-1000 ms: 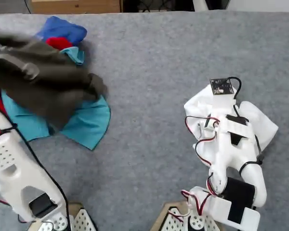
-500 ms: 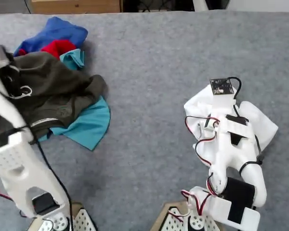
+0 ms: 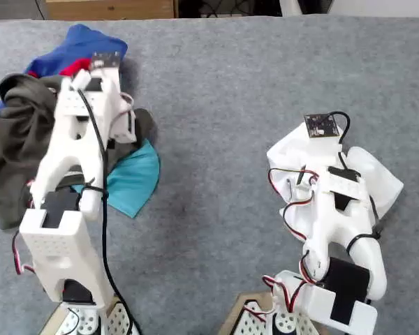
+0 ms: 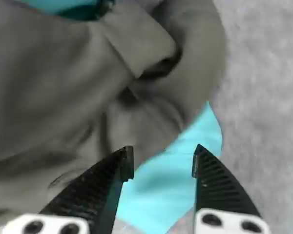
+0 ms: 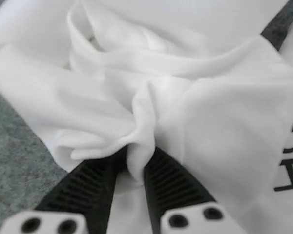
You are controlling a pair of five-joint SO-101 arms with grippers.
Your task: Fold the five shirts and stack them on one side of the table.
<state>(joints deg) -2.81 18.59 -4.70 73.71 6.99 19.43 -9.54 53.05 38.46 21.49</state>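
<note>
where right hand [image 5: 135, 157] pinches, white shirt [image 5: 219, 122] between

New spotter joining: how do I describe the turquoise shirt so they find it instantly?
Look at the left side of the grey felt table. There the turquoise fabric shirt pokes out toward the middle from under the dark olive-grey shirt. It is the only bright turquoise cloth there.

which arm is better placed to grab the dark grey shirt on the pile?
Left. The left gripper hangs open right over the dark grey shirt, beside the teal shirt. The right gripper is shut on the white shirt across the table.
</note>
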